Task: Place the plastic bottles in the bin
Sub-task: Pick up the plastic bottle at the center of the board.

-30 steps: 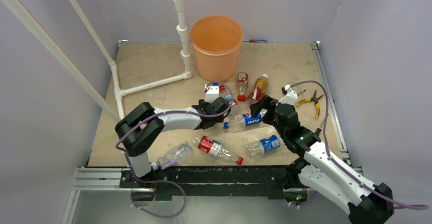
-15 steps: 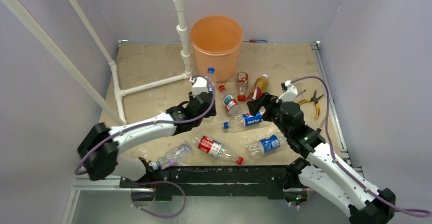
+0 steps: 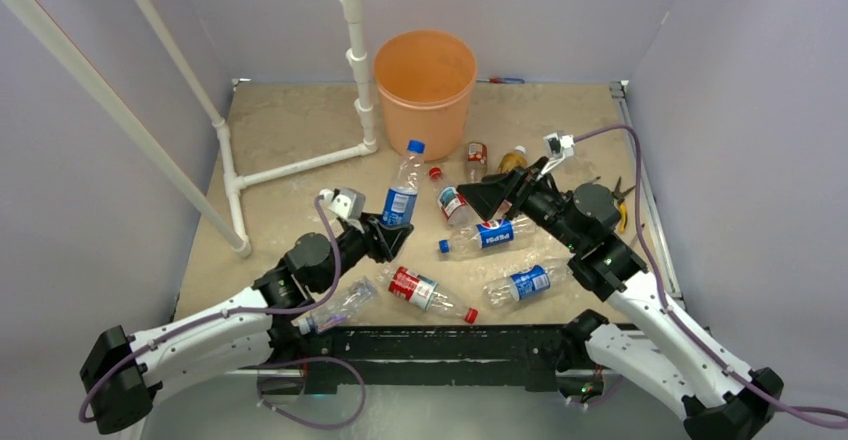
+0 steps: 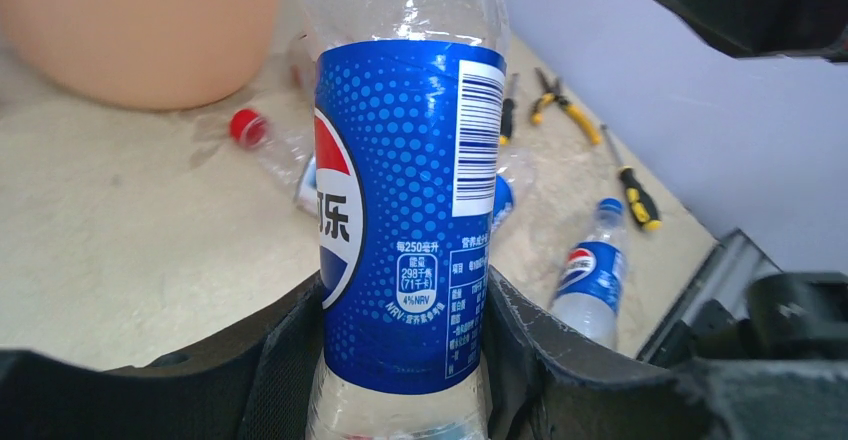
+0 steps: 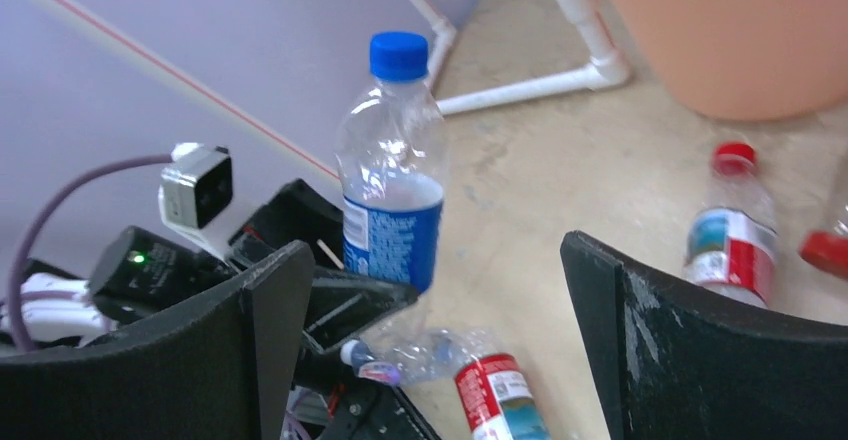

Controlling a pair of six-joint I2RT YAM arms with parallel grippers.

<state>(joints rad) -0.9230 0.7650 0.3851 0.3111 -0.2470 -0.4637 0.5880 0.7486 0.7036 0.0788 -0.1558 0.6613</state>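
Observation:
My left gripper [image 3: 388, 228] is shut on a blue-capped Pepsi bottle [image 3: 402, 196], held upright above the table; its blue label [image 4: 405, 210] fills the left wrist view between the two pads. The orange bin [image 3: 425, 88] stands at the back, beyond the held bottle. My right gripper [image 3: 487, 196] hangs open with nothing between its fingers, facing the held bottle [image 5: 392, 190]. Several plastic bottles lie on the table: a red-capped one [image 3: 449, 200], a Pepsi one [image 3: 484, 235], another Pepsi one [image 3: 520, 283], a red-labelled one [image 3: 425, 290] and a clear one [image 3: 340, 305].
A white pipe frame [image 3: 356, 60] rises left of the bin. Yellow-handled pliers [image 3: 618, 198] lie at the right edge, behind my right arm. A red bottle [image 3: 476, 157] and an amber one [image 3: 513, 159] lie in front of the bin. A screwdriver [image 3: 505, 80] lies by the back wall.
My left gripper closed on the Pepsi bottle, lifted it upright and drew back toward the near left. My right gripper rose and swung toward the left.

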